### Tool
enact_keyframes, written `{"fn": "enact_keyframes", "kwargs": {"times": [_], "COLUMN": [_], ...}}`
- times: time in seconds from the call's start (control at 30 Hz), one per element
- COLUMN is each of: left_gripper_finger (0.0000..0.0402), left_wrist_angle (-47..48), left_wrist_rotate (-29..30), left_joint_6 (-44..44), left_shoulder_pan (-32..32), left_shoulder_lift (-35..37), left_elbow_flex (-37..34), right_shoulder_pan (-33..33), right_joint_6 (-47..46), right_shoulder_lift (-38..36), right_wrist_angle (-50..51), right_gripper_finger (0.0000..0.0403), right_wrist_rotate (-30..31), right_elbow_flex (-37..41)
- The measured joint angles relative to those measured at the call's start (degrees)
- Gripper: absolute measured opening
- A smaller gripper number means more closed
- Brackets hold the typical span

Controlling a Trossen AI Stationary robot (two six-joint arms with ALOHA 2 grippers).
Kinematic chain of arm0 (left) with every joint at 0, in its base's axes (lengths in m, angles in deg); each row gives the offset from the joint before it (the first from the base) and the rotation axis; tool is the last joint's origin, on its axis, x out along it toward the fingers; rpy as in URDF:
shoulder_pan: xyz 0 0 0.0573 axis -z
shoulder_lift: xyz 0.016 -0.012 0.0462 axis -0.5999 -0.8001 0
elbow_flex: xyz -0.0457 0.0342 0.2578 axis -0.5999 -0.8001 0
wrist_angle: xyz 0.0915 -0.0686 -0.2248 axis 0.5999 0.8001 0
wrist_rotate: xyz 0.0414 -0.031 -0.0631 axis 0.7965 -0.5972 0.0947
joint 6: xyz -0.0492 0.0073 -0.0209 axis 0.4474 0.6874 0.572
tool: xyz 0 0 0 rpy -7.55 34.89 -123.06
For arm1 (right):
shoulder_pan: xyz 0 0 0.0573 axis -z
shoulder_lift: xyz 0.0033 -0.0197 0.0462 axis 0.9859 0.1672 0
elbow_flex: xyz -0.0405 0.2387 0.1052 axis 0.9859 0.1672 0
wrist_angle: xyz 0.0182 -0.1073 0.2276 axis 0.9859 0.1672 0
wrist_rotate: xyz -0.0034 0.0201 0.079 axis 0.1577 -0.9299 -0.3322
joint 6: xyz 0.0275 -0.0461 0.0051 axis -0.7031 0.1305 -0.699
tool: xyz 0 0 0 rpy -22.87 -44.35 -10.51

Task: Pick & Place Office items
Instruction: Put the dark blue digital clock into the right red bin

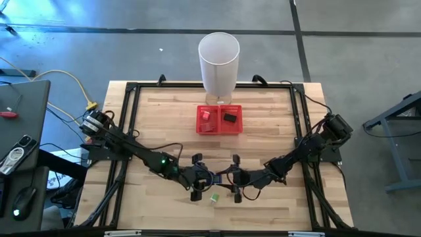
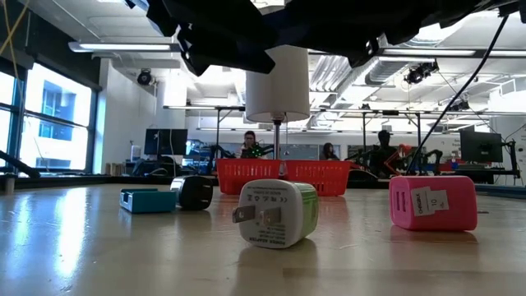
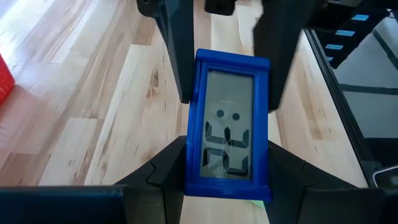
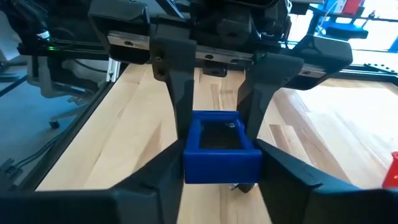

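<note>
While both arms meet over the near middle of the table in the high view, the left gripper and right gripper face each other, with a green-white piece lying just beside them and the red mesh tray well apart, two pieces already inside. At table height, the green-white piece, a pink piece, a teal-white piece and a black piece sit untouched. Through the left wrist view, the left fingers pinch the blue piece by its long sides, opposing fingers flanking its far end. Through the right wrist view, the right fingers flank the blue piece; I cannot tell whether they press yet. If the left lets go before the right clamps firmly, the piece would likely twist or drop.
</note>
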Motion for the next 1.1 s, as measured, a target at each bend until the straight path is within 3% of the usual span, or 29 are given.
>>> {"fn": "enact_keyframes", "kwargs": {"times": [0.13,0.37,0.77,0.9,1.1], "left_gripper_finger": [0.0150,0.0178,0.0186,0.0191,0.0256], "left_wrist_angle": [-0.1,-0.6,-0.4,-0.4,-0.2], "left_wrist_rotate": [-0.5,-1.0,-1.0,-0.9,-0.7], "left_joint_6": [-0.3,-0.9,-0.9,-4.8,-5.7], "left_shoulder_pan": [0.0,0.0,0.0,0.0,0.0], "left_shoulder_lift": [0.0,0.0,0.0,0.0,0.0], "left_elbow_flex": [0.0,0.0,0.0,0.0,0.0], "right_shoulder_pan": [0.0,0.0,0.0,0.0,-0.1], "right_joint_6": [0.0,-0.5,-1.3,-1.3,-1.3], "right_shoulder_lift": [0.0,0.0,0.0,0.0,0.0], "right_wrist_angle": [0.0,-0.2,-0.2,-0.1,0.0], "right_gripper_finger": [0.0142,0.0142,0.0142,0.0142,0.0142], "right_wrist_rotate": [-0.1,-0.6,-1.4,-1.5,-2.2], "right_elbow_flex": [0.0,0.0,0.0,0.0,0.0]}}
